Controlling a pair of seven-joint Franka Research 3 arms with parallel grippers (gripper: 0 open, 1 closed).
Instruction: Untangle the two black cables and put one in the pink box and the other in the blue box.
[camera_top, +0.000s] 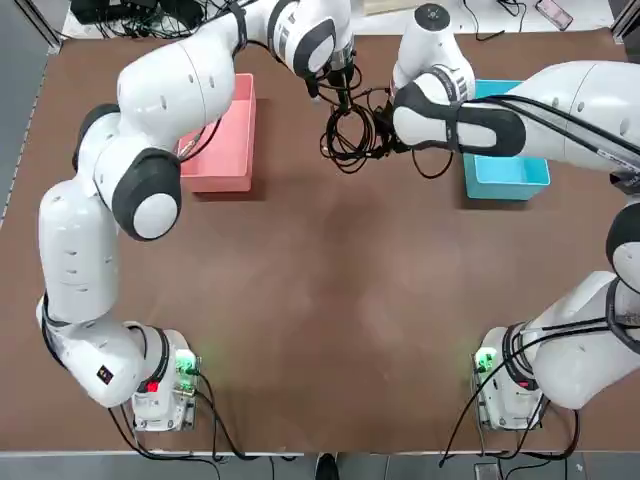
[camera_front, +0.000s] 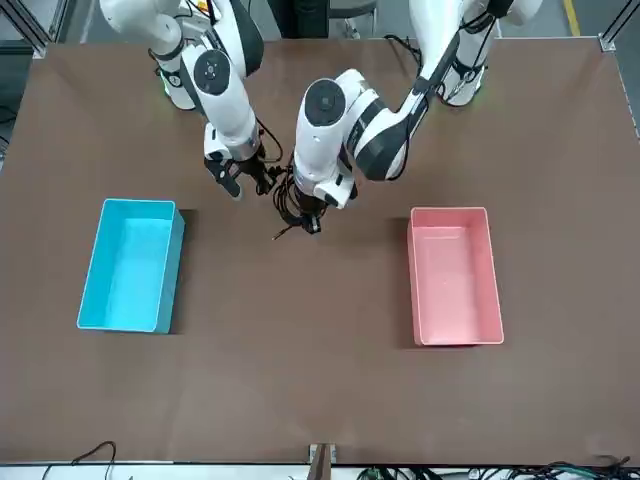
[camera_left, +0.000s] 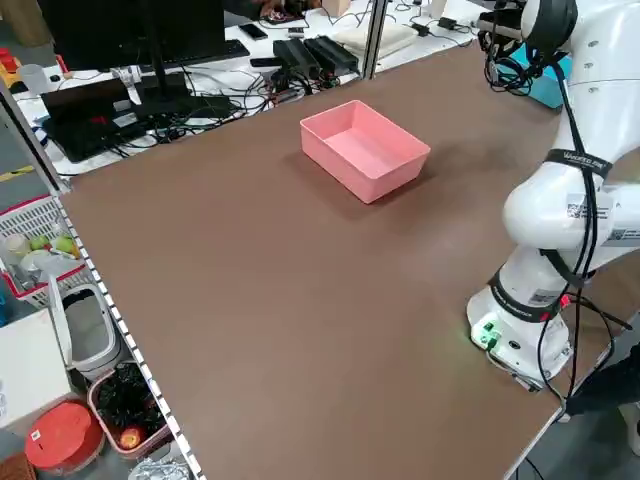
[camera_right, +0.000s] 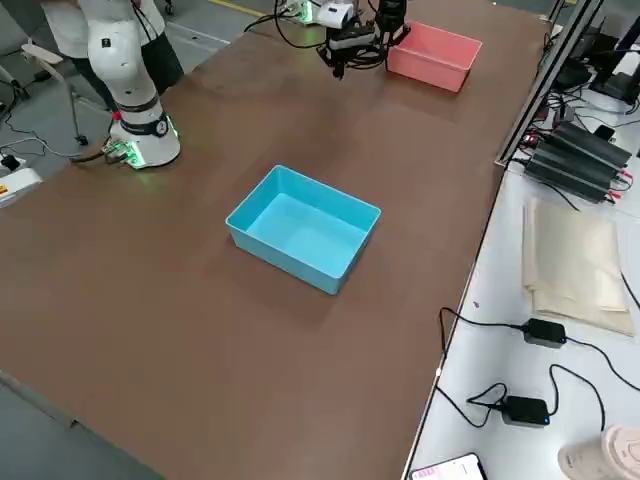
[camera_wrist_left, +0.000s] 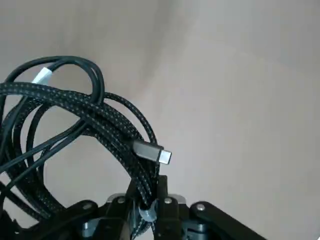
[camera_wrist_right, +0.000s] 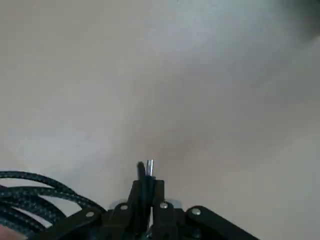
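Jaws of both grippers (camera_wrist_left: 150, 200) (camera_wrist_right: 149, 200) clamp tangled black cables (camera_wrist_left: 100, 120).

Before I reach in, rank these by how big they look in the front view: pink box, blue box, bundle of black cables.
Unsure: pink box and blue box, which look alike in size, so unranked
Smallest: bundle of black cables
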